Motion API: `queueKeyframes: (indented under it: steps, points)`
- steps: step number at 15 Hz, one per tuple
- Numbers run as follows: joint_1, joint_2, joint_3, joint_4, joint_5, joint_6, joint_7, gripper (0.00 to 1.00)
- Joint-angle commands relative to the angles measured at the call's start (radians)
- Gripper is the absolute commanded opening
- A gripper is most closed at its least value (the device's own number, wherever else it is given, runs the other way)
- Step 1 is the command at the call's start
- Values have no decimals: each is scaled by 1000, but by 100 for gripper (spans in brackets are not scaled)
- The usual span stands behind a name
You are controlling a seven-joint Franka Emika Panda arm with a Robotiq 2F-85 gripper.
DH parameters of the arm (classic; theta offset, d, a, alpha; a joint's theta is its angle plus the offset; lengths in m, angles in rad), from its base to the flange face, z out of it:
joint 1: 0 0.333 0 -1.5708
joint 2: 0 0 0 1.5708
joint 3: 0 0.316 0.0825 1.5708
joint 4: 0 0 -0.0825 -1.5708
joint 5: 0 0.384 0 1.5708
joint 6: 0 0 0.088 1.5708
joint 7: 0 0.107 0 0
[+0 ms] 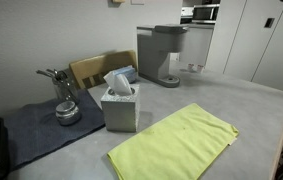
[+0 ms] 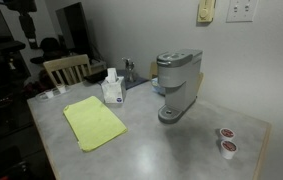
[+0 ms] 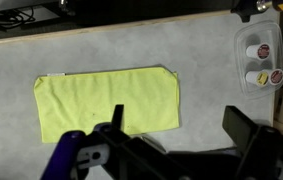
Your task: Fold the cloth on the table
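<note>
Your gripper (image 3: 173, 118) stood with its two fingers (image 3: 116, 118) spread wide apart in the wrist view, nothing between them, high over the table (image 3: 101, 45) and touching nothing.

The cloth (image 1: 176, 140) lay flat and folded in half on the table (image 1: 261, 110), in front of the tissue box (image 1: 120, 105) and a little to the side of it away from the mat, its near corner just beside the box but not under it. In both exterior views it showed as one smooth yellow-green rectangle, and the cloth (image 2: 94, 122) sat on the camera side of the tissue box (image 2: 112, 90). In the wrist view the cloth (image 3: 106, 100) ran long across the frame, all four edges showing.

On the other side of the tissue box a dark grey-blue mat (image 1: 36, 130) carried a metal holder (image 1: 66, 105). Behind the box stood a wooden chair back (image 1: 96, 68), and farther behind it the grey coffee machine (image 1: 166, 55). Three coffee pods (image 2: 226, 140) sat beyond the coffee machine (image 2: 178, 85), well apart from the tissue box.
</note>
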Motion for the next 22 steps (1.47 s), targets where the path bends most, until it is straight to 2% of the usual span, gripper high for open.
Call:
queueKeyframes:
  steps: [1, 4, 10, 14, 16, 19, 20, 22]
  points:
    - [7, 0, -6, 2, -3, -2, 1, 100]
    - [3, 23, -3, -22, -3, 63, 2, 100]
    - [10, 95, -11, -107, 27, 311, -8, 100]
    - [38, 191, -48, -125, 133, 450, -121, 100]
    - [53, 242, -74, -115, 229, 476, -212, 100]
    - [59, 303, -115, -92, 416, 423, -369, 100]
    - [49, 259, -87, -119, 334, 446, -287, 100]
    - [46, 289, -99, -113, 387, 446, -344, 100]
